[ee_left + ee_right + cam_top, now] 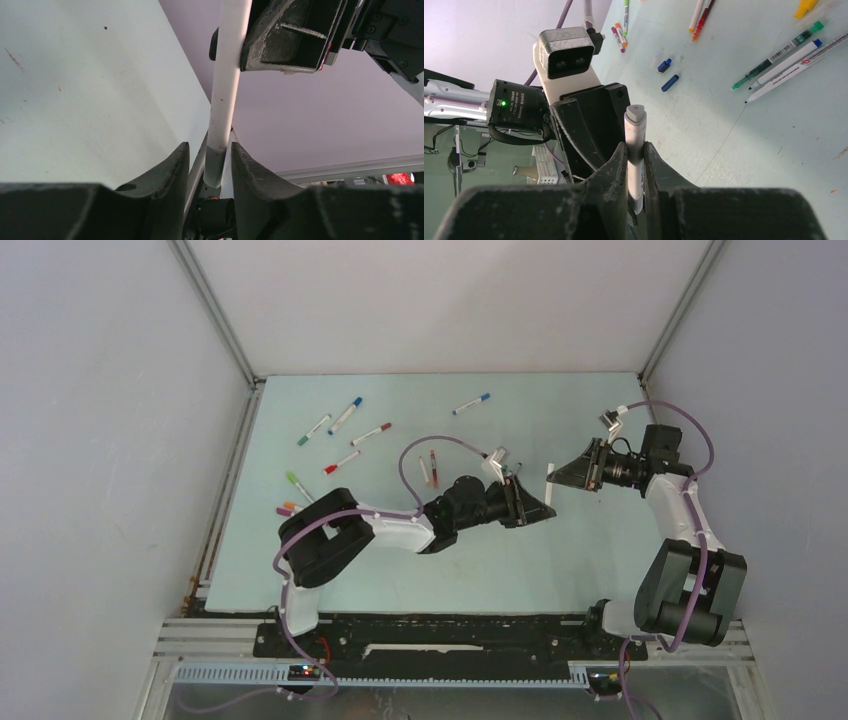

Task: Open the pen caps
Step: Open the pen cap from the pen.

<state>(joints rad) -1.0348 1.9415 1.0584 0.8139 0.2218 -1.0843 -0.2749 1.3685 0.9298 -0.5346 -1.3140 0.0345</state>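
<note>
Operator: Where is the held pen located?
Technician: The pen [550, 490] stands between the left gripper [541, 508] and the right gripper [554, 478], above the right part of the table.
Operator: And the rest?
Technician: The loose pens [345, 415] lie on the table, across its left and middle. Two pen caps [664, 65] lie side by side on it, near them.

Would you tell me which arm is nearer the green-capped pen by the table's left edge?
Left. The left arm has its elbow just beside the green-capped pen; the right arm stands far across the table.
</note>
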